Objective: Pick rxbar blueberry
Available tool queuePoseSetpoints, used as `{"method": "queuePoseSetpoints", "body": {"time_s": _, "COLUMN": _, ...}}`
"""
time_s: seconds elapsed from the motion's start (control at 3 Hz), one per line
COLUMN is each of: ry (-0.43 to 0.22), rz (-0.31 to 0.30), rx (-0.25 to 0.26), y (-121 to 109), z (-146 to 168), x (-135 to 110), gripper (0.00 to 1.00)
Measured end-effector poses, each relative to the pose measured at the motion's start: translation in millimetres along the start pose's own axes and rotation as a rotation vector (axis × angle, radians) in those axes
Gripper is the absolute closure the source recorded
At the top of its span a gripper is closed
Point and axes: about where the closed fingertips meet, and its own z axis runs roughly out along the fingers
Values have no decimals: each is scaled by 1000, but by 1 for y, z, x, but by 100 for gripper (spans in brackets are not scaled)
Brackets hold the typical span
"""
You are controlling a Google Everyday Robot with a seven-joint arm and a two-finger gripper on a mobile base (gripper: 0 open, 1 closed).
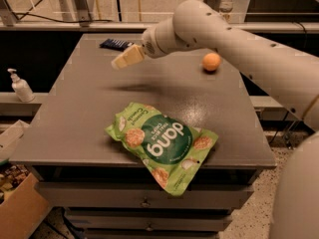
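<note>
The rxbar blueberry (115, 44) is a small flat dark navy bar lying at the far left of the grey table (75, 113). My gripper (123, 60), with cream-coloured fingers, hovers above the table just in front of and slightly right of the bar, apart from it. The arm reaches in from the right across the table.
A large green "dang" chip bag (163, 143) lies at the table's front edge, overhanging it. An orange ball (211, 61) sits at the far right. A white pump bottle (21, 86) stands on a ledge at the left. Drawers are below the tabletop.
</note>
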Motion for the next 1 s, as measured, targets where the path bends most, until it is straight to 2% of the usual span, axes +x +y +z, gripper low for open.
{"method": "queuePoseSetpoints", "body": {"time_s": 0.33, "ry": -15, "rz": 12, "rx": 32, "y": -16, "z": 42, "x": -9, "gripper": 0}}
{"method": "queuePoseSetpoints", "body": {"time_s": 0.67, "ry": -1, "rz": 9, "rx": 66, "y": -32, "z": 78, "x": -12, "gripper": 0}}
{"method": "queuePoseSetpoints", "body": {"time_s": 1.0, "ry": 30, "rz": 25, "rx": 104, "y": -52, "z": 106, "x": -3, "gripper": 0}}
